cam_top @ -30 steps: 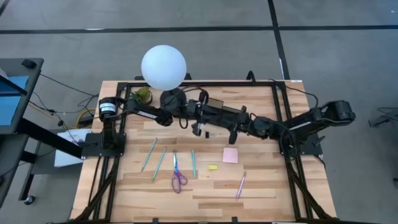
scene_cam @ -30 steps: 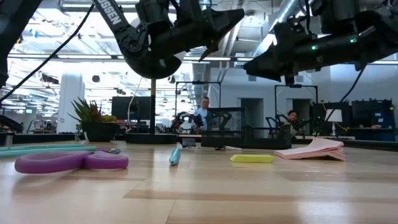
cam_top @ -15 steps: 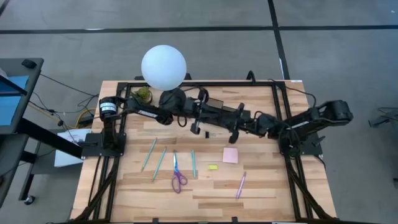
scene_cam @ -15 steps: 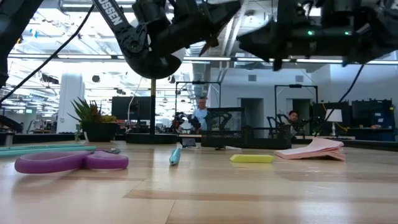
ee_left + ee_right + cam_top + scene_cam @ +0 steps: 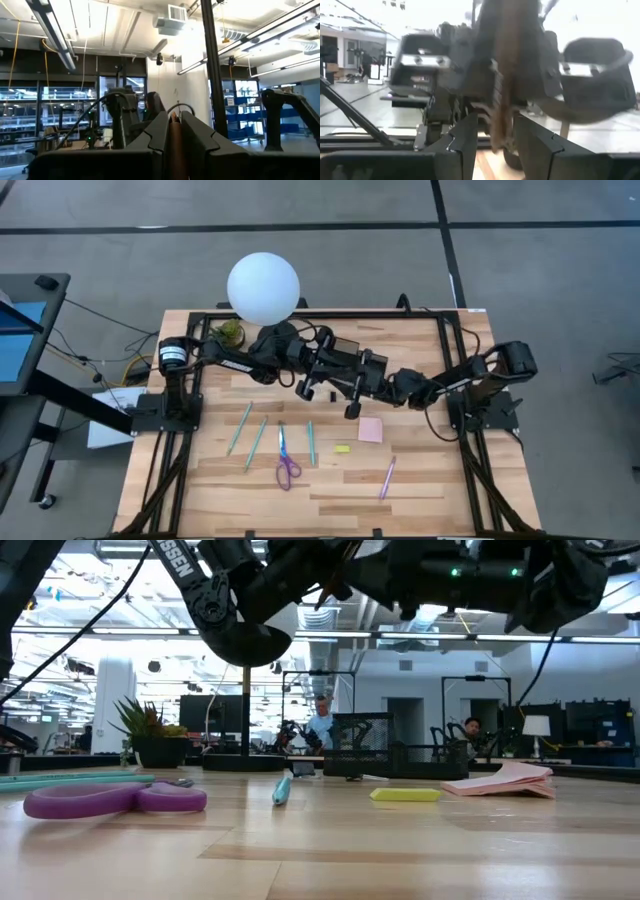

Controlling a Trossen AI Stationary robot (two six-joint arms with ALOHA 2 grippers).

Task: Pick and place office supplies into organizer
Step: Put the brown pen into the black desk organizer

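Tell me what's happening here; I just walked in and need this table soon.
Two robot arms are meant to sort office supplies into the black organizer. The left gripper and right gripper hang close together above mid-table. The scissors, teal pens, sticky pad and pink-purple pen lie on the wood, not yet picked up.

Scissors [image 5: 286, 464] lie between pens [image 5: 248, 436] and sticky pad [image 5: 371, 430].

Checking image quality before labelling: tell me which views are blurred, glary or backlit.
Right wrist view: motion-smeared, washed-out white behind. Low view: scissors near the lens look soft, arms dark against bright ceiling lights. Left wrist view: sharp, glare from ceiling strips. High view: even light, no glare.
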